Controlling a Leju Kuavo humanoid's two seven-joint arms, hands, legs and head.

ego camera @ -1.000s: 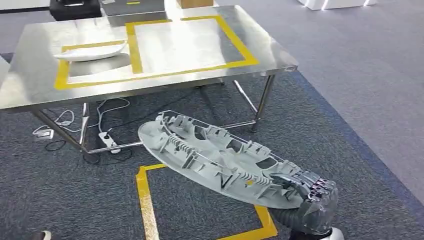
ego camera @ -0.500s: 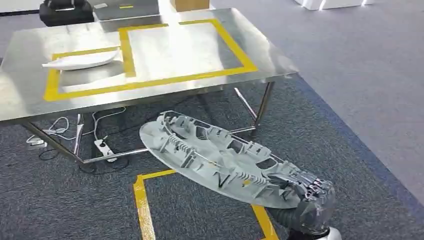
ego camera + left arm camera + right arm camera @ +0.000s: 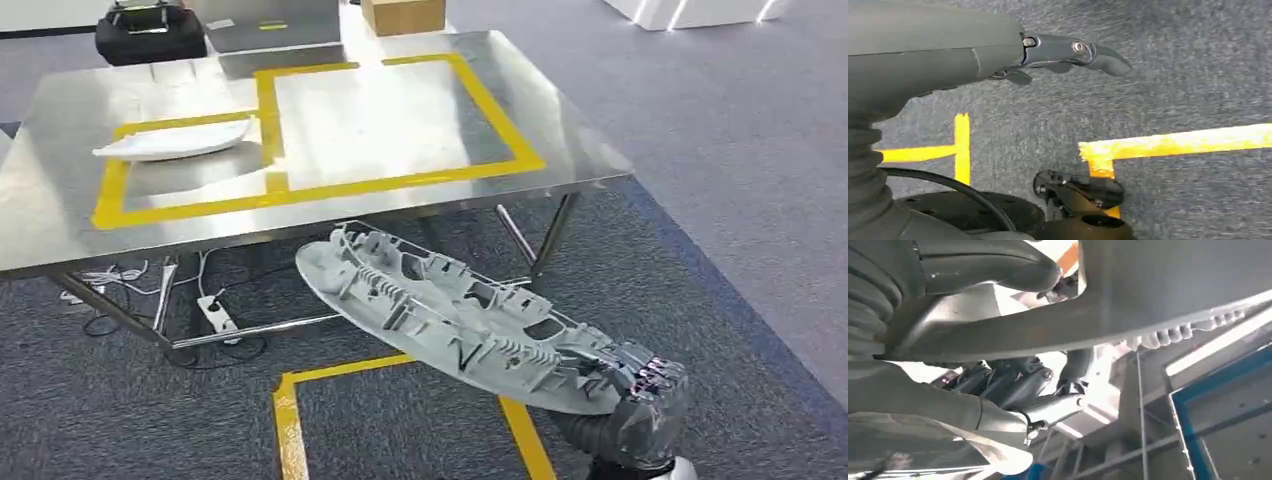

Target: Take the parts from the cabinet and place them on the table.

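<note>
My right hand (image 3: 640, 400) grips one end of a long grey ribbed plastic part (image 3: 450, 315), which juts out to the left, held above the carpet just in front of the steel table (image 3: 60, 220). In the right wrist view the part's pale underside (image 3: 1158, 295) passes over the fingers (image 3: 1013, 385) that clasp it. A white curved part (image 3: 175, 142) lies on the table inside the left yellow-taped box. My left hand (image 3: 948, 50) hangs over the carpet, fingers stretched out and nothing in them.
The table carries two yellow-taped boxes; the right box (image 3: 390, 115) holds nothing. A black case (image 3: 150, 35), a grey box and a cardboard box (image 3: 403, 15) stand at its far edge. Cables and a power strip (image 3: 215, 315) lie under it. Yellow tape (image 3: 290, 420) marks the carpet.
The camera has moved nearer the table, so the whole scene shifted. The grey part stays in my right hand and now reaches close to the table's front edge.
</note>
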